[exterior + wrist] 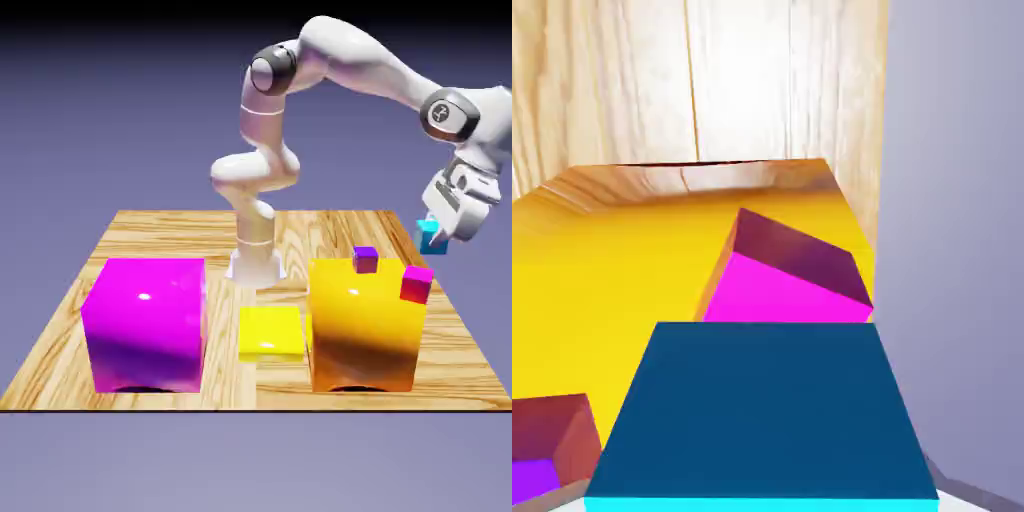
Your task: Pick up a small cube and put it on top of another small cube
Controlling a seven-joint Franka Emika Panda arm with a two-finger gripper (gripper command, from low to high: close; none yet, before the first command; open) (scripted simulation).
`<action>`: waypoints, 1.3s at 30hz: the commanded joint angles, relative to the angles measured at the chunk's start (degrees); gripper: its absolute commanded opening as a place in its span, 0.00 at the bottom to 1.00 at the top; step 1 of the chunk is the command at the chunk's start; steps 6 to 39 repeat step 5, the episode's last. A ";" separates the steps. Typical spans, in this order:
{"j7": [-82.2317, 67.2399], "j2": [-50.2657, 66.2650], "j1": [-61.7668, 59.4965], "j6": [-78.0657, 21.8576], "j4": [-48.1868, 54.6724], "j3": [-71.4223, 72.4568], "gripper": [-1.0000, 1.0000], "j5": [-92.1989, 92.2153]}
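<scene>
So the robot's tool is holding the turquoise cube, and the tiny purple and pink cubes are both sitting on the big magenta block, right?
Not quite: the exterior view shows the tiny purple and pink cubes at the big orange block. The tool does hold the turquoise cube.

In the lower left of the frame, a large glossy magenta block (150, 325) rests on the rectangular light wood-grain tabletop (150, 240). The jointed white robot arm's round base (256, 267) stands near the frame's centre. Below it lies a flat, square, bright yellow slab (271, 333), between the magenta block and the large orange-yellow block (365, 335) at lower right.
</scene>
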 commanded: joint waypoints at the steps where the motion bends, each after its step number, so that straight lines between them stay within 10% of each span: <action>1: 0.22 -0.02 -0.24 1.62 -1.58 -0.14 0.00 -0.24; 2: 0.22 -0.02 -0.24 1.62 -1.58 -0.14 1.00 -0.24; 39: -0.30 0.03 0.36 -2.51 2.56 0.23 1.00 0.10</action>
